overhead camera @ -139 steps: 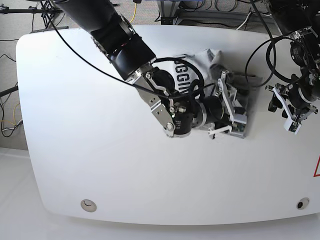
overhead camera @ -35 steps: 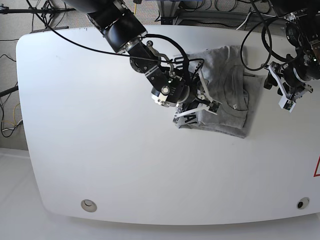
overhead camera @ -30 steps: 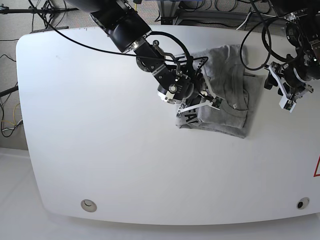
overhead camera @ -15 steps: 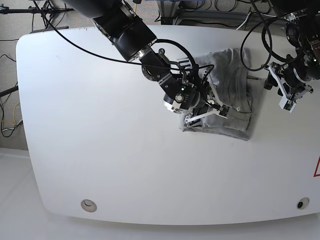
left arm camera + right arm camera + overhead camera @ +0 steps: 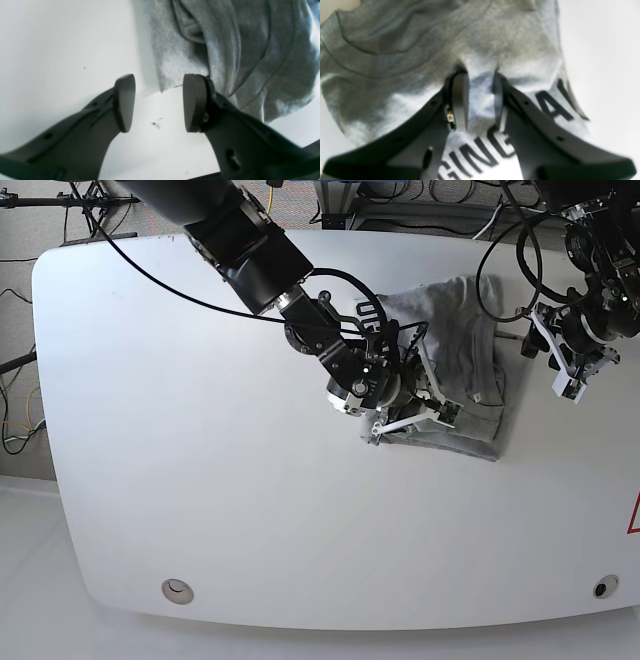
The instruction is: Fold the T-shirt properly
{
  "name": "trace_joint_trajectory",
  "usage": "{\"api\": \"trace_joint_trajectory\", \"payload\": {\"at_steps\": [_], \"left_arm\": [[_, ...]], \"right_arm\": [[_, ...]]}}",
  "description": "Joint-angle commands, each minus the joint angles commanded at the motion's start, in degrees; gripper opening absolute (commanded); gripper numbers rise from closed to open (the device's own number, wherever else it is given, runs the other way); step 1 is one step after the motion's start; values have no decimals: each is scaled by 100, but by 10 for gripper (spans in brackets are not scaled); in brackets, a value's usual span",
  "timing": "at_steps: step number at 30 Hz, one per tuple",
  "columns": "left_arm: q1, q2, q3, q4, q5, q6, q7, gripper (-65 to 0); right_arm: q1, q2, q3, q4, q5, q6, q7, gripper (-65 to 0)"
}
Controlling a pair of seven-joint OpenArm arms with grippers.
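The grey T-shirt (image 5: 470, 345) lies as a folded bundle at the back right of the white table (image 5: 200, 440). My right gripper (image 5: 412, 416) is on the bundle's near left edge. In the right wrist view the right gripper (image 5: 480, 100) is partly open on the T-shirt (image 5: 495, 37), with black lettering (image 5: 480, 155) below the fingers. My left gripper (image 5: 560, 375) hovers just right of the bundle. In the left wrist view the left gripper (image 5: 158, 102) is open and empty, its right finger (image 5: 195, 102) beside a corner of the T-shirt (image 5: 250, 50).
Two round holes sit near the table's front edge, one at the left (image 5: 177, 589) and one at the right (image 5: 601, 587). Black cables (image 5: 500, 260) hang over the back right. A red mark (image 5: 634, 515) is at the right edge.
My right gripper has barely moved. The left gripper has barely moved.
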Motion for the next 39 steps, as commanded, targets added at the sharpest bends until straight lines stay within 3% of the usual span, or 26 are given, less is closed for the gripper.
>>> {"api": "trace_joint_trajectory", "payload": {"at_steps": [15, 29, 39], "left_arm": [[0, 0, 0, 0, 0, 0, 9, -359], [18, 0, 0, 0, 0, 0, 9, -359], [18, 123, 9, 35, -35, 0, 26, -361]], "right_arm": [[185, 0, -18, -44, 1266, -35, 712, -489], [193, 0, -668, -281, 1301, -62, 1266, -489], [440, 0, -440, -369, 1486, -62, 1160, -489]]}}
